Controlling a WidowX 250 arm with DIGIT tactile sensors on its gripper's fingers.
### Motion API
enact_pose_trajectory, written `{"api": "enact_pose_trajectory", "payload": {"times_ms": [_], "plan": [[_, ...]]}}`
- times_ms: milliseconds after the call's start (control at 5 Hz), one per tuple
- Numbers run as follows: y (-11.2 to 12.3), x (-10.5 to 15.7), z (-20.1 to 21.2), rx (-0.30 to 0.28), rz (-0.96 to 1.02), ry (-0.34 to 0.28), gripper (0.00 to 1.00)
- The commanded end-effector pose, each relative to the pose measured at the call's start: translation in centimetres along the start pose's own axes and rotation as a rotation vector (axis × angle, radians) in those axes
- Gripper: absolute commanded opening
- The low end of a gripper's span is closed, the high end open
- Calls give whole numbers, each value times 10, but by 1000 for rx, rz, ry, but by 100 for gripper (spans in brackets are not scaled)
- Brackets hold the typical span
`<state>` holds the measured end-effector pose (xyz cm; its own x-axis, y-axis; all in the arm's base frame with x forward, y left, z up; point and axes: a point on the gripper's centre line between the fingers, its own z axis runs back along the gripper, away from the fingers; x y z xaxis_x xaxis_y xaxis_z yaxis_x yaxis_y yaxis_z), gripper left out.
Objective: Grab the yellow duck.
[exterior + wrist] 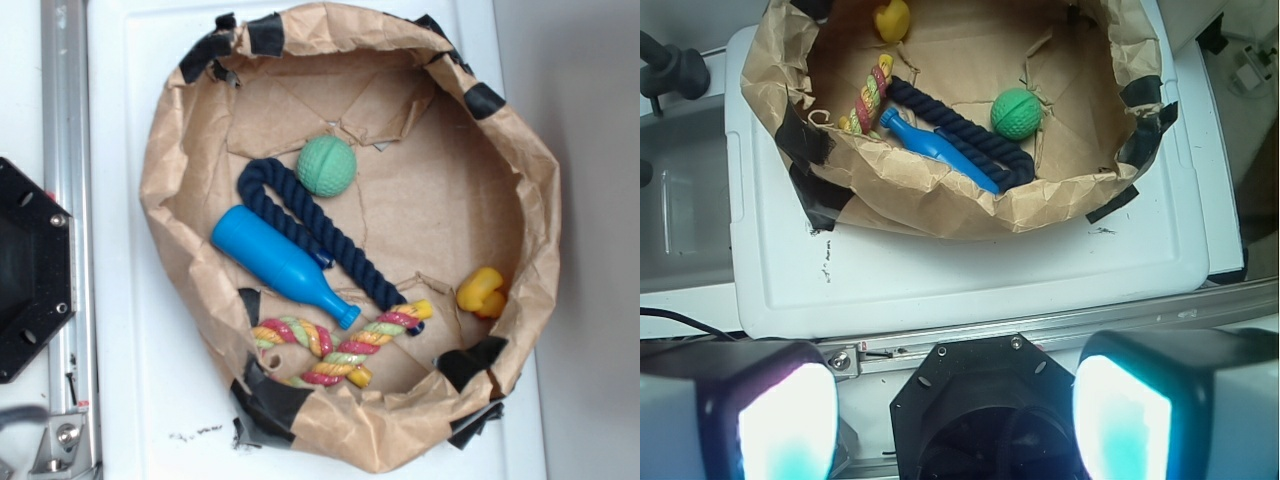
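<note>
**Tool parked outside bin, duck at the far wall, up-left in wrist view**

Tool (955, 420) sits spread wide with nothing between the pads (785, 420); both glow at the bottom of the wrist view, over the black octagonal base (990, 400) and the rail. It is well short of the paper-lined bin (940, 205), with the white desk (970, 270) lying between.

Key relation: yellow duck (892, 18) is at the far side of the bin, up and left of tool centre in the wrist view, nearly cut off by the top edge. The whole bin floor lies between tool and target.

On the path, near to far:
- blue bottle (940, 150) and navy rope (960, 125) lie diagonally just inside the near wall
- green ball (1017, 112) sits right of the line
- twisted rope toy (868, 95) runs toward the duck, its end close by but apart

Exterior view: duck (481, 291) sits against the crumpled bin wall, orange part toward the wall. Long axis is roughly diagonal; hard to fix exactly.

My read: reach is long, far and slightly left, clearing the near wall first. Wall proximity probably leaves little room for one pad.
</note>
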<state>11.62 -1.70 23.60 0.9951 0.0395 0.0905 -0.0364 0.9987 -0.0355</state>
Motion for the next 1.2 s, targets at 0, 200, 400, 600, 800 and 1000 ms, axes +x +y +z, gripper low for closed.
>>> {"api": "enact_pose_trajectory", "payload": {"times_ms": [0,200,400,600,800,1000], "plan": [[0,0,0,0,0,0,100],[31,20,-51,-216,186,-271,100],[51,54,-94,-72,23,-384,100],[55,80,-107,-71,-41,-426,100],[40,116,-98,-52,-103,-472,100],[43,148,-101,-42,-93,-468,100]]}}
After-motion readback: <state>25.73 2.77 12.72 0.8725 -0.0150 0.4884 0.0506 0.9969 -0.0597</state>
